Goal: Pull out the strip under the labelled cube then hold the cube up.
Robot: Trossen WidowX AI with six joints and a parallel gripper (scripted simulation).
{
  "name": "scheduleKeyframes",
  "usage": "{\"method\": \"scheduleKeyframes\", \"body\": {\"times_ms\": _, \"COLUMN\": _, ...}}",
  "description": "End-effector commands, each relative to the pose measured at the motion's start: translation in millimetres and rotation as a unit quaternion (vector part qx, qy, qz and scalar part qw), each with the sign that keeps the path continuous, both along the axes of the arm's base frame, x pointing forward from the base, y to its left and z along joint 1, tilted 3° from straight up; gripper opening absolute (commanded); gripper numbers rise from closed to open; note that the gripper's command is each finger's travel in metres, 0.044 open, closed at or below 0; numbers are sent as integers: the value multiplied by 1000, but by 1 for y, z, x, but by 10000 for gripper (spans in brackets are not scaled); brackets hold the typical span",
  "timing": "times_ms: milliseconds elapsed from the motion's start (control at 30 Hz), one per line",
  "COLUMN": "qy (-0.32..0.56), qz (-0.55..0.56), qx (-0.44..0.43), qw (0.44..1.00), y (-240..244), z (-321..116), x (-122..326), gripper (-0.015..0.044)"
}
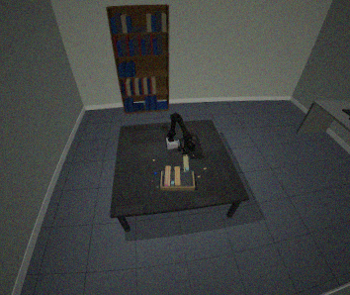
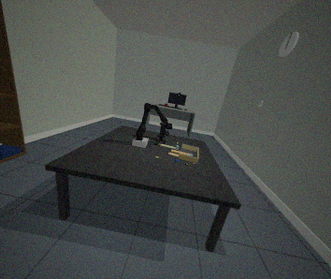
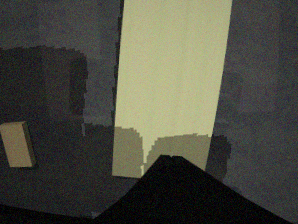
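A pale yellow strip (image 1: 186, 161) (image 2: 167, 146) (image 3: 172, 75) lies out beyond the tray on the arm's side, its far part near or over the tray's edge. A small light blue thing (image 1: 186, 169) shows at its tray end. Two tan strips (image 1: 167, 173) (image 1: 177, 174) lie across the tray (image 1: 178, 188) (image 2: 198, 154). A cyan cube (image 1: 172, 183) shows between them. No label can be read. My gripper (image 3: 169, 165) is shut and empty; in the wrist view its dark tips cover part of the pale strip's near end. Contact cannot be told.
Small loose pieces lie about: a blue one (image 1: 155, 173) (image 2: 177, 160) left of the tray, a tan one (image 1: 153, 160) (image 2: 157, 157) farther back, and others (image 1: 205, 168) (image 1: 199, 176) at the right. A tan block (image 3: 16, 144) shows at the wrist view's left.
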State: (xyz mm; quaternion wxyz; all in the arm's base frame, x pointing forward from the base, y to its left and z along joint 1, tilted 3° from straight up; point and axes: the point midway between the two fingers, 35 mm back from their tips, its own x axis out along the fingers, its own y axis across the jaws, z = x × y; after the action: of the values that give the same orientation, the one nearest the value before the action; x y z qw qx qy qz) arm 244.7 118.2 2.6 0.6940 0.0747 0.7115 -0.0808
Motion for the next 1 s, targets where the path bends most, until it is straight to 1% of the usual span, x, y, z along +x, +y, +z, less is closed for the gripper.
{"method": "scheduleKeyframes", "body": {"times_ms": 0, "qy": 2, "qz": 26, "qx": 2, "qw": 1000, "y": -1, "z": 3, "x": 6, "gripper": 53}}
{"method": "scheduleKeyframes", "body": {"times_ms": 133, "qy": 2, "qz": 80, "qx": 3, "qw": 997, "y": -5, "z": 5, "x": 24, "gripper": 157}}
{"method": "scheduleKeyframes", "body": {"times_ms": 500, "qy": 0, "qz": 80, "qx": 2, "qw": 997, "y": -14, "z": 8, "x": 63, "gripper": 440}}
{"method": "scheduleKeyframes", "body": {"times_ms": 967, "qy": -2, "qz": 80, "qx": 2, "qw": 997, "y": -23, "z": 14, "x": 114, "gripper": 440}}
